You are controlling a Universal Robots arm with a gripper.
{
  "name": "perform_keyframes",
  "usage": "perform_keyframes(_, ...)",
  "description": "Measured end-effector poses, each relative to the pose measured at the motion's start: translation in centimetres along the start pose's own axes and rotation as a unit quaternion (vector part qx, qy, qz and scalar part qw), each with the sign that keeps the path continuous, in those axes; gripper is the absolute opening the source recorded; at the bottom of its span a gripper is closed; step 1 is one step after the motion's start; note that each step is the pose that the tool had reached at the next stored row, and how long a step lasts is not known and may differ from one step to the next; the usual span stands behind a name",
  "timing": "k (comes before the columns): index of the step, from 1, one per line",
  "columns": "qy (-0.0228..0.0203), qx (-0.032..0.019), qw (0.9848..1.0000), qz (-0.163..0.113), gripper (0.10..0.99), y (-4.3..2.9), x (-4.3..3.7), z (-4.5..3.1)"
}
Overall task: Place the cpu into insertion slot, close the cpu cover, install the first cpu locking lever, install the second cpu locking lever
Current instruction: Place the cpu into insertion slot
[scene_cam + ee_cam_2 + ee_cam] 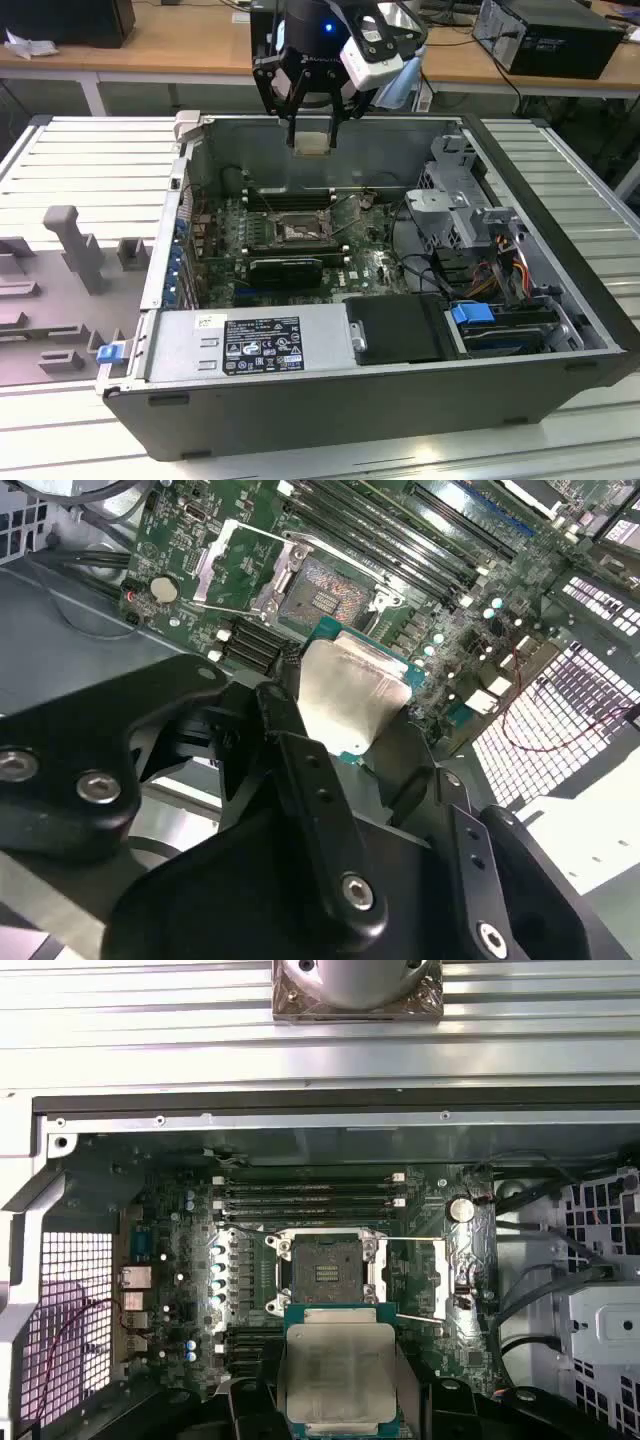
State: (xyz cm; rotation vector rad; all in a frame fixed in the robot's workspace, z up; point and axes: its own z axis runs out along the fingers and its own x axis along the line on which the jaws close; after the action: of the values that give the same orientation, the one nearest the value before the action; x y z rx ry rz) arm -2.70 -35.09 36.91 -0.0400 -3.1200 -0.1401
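Well above the insertion slot [325,1268], fingers [295,742] grip the cpu [340,1370] by its edges.

Arm [320,30] cut off by exterior view's top edge; one edge of cpu [340,1370] cut off by frame in first wrist view; in second wrist view, part hidden behind gripper [345,720] linkage; insertion slot [297,231] contacts too small to tell in exterior view.

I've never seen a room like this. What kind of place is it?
Probably a robot lab or computer workshop: a gripper holds a cpu above an open computer case on a metal table, with wooden desks and another computer behind.
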Motion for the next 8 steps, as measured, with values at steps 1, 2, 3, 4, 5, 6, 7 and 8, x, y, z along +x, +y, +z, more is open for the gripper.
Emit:
perform_keyframes(1, 0.0, 0.0, 1.0, 0.0, 0.529, 0.0, 0.0, 0.0)
perform_keyframes(2, -0.0003, -0.0001, 1.0, 0.003, 0.529, 0.0, 0.0, 0.0)
perform_keyframes(3, -0.0008, -0.0002, 1.0, 0.009, 0.529, 0.0, 0.0, 0.0)
perform_keyframes(4, -0.0017, -0.0004, 0.9998, 0.019, 0.529, 0.0, 0.0, 0.0)
perform_keyframes(5, -0.0022, -0.0005, 0.9997, 0.024, 0.529, 0.0, 0.0, 0.01)
perform_keyframes(6, -0.0027, -0.0006, 0.9995, 0.03, 0.529, 0.0, 0.0, 0.0)
perform_keyframes(7, -0.0032, -0.0006, 0.9994, 0.036, 0.529, 0.0, 0.0, 0.01)
perform_keyframes(8, -0.0034, -0.0007, 0.9993, 0.038, 0.529, 0.0, 0.0, 0.02)
